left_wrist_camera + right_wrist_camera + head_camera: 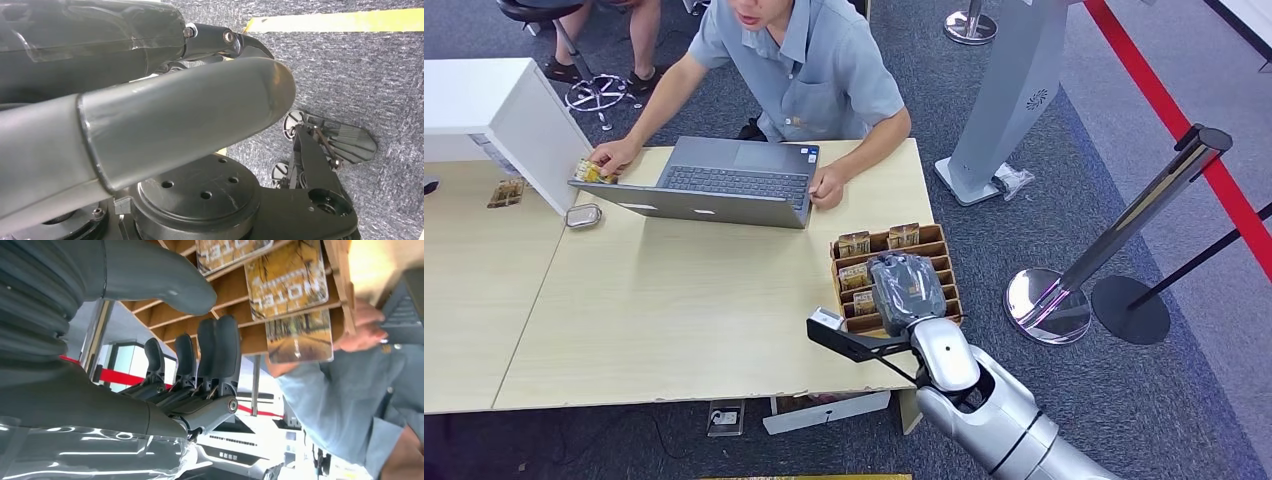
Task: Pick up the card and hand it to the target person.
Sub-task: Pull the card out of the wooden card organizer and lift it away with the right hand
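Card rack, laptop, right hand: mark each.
card rack (936, 246), head view, far right wooden rim
laptop (736, 183), head view, keyboard middle
right hand (906, 288), head view, back of hand

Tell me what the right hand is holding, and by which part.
Nothing. The right hand hovers over the wooden card rack with its fingers spread and empty; the cards sit in their slots.
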Motion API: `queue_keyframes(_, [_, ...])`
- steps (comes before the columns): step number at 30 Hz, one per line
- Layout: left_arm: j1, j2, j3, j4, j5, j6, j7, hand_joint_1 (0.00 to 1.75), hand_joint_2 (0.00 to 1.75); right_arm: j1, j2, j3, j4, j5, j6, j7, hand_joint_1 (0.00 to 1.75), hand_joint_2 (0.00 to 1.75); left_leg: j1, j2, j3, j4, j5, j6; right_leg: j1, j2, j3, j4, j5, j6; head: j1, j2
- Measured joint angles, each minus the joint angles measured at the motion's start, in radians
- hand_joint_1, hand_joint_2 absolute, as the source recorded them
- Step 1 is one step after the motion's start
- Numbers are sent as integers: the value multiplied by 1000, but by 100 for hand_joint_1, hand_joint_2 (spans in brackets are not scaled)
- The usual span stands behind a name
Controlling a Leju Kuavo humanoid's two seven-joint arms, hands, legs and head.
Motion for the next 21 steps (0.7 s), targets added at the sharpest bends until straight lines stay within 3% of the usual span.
queue_keyframes(21, [0,0,0,0,-5,-8,0,0,0,13,10,8,18,-24,-7,-49,100,175,0,0,0,0,0,0,0,0,0,0,0,0,0,0])
